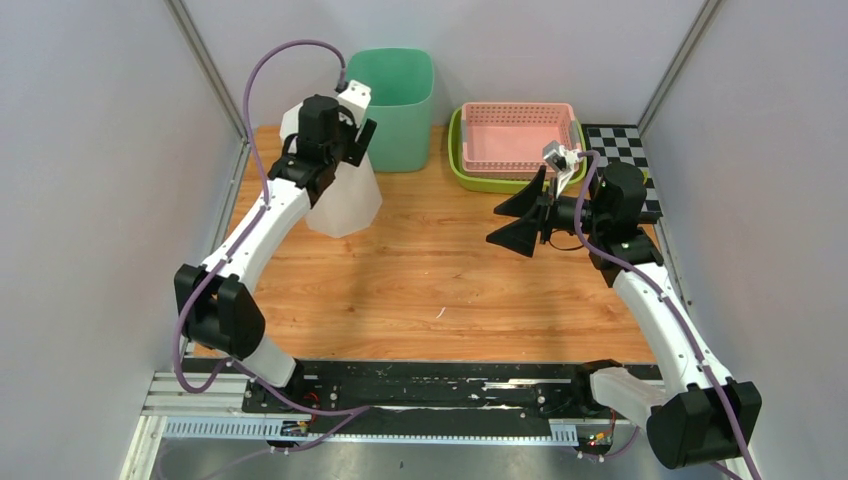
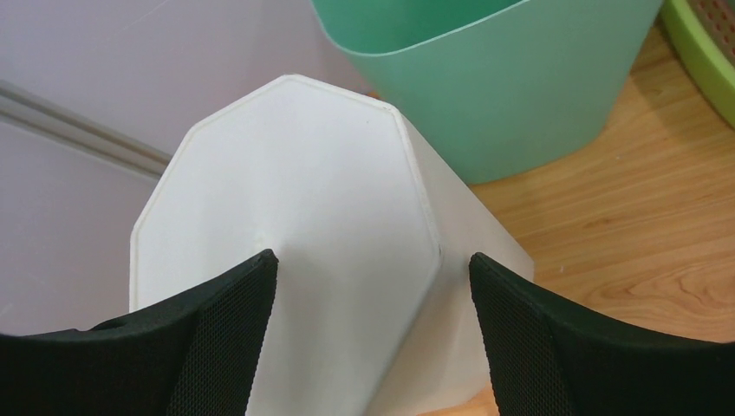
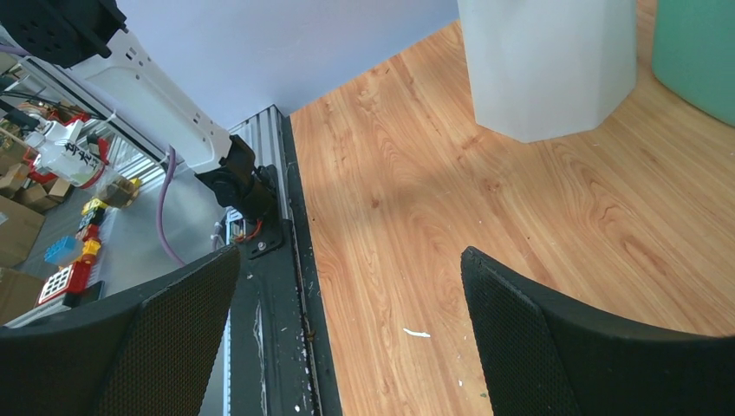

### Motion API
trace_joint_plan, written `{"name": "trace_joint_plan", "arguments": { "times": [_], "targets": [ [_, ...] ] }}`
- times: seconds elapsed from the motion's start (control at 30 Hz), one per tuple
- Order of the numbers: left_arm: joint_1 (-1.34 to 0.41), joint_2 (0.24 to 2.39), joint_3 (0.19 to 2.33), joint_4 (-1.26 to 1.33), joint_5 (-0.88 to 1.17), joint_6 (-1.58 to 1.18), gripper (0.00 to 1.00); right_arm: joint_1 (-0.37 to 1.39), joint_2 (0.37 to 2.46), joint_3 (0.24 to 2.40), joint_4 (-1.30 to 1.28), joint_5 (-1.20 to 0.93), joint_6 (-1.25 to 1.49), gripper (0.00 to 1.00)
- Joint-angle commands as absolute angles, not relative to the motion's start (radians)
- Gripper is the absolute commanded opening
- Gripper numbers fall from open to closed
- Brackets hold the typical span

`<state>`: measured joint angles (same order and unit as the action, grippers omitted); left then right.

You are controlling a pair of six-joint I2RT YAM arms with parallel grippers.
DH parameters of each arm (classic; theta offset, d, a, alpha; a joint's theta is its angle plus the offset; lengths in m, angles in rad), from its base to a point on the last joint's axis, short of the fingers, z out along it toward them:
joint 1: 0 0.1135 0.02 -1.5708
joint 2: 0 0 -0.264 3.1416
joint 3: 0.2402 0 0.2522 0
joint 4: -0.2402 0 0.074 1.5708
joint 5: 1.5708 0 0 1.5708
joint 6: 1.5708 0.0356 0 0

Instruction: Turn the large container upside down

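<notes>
Large white container [image 2: 295, 199] sits closed end up at the back left of the worktop [image 1: 420, 280], just beside the green bin [image 2: 503, 87], so it looks flipped to me. Left end effector [image 2: 373, 258] hovers over it, spread and gripping nothing. Right end effector [image 3: 351, 253] is released too, well apart.

The large white container [image 1: 350, 200] stands on the bench [image 1: 450, 290], in the far left part of it, with its mouth down. Its closed base [image 2: 286, 199] faces up; it is flat and eight-sided, with a thin raised edge around it. The walls are plain, smooth and not transparent. They are made of flat faces and become wider from the base down to the rim, which sits flat on the wood. The container stands straight, not tilted. A green bin [image 1: 400, 110] is just beside it, on its far right side; whether the two touch, I cannot tell.
</notes>
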<state>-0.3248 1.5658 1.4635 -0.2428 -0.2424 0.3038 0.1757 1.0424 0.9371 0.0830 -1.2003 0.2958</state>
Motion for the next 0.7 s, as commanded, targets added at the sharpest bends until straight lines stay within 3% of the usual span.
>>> {"name": "trace_joint_plan", "arguments": {
  "times": [0.0,0.47,0.67],
  "targets": [
    [-0.259,1.585,1.472,-0.352,-0.291,0.302,0.82,0.167,1.016,0.919,0.113,-1.225,0.301,1.00],
    [-0.158,1.745,1.653,-0.336,-0.340,0.353,0.86,0.167,1.019,0.915,0.120,-1.218,0.304,1.00],
    [-0.153,1.696,1.727,-0.404,-0.223,0.298,1.00,0.167,1.019,0.913,0.118,-1.215,0.301,1.00]
  ]
}}
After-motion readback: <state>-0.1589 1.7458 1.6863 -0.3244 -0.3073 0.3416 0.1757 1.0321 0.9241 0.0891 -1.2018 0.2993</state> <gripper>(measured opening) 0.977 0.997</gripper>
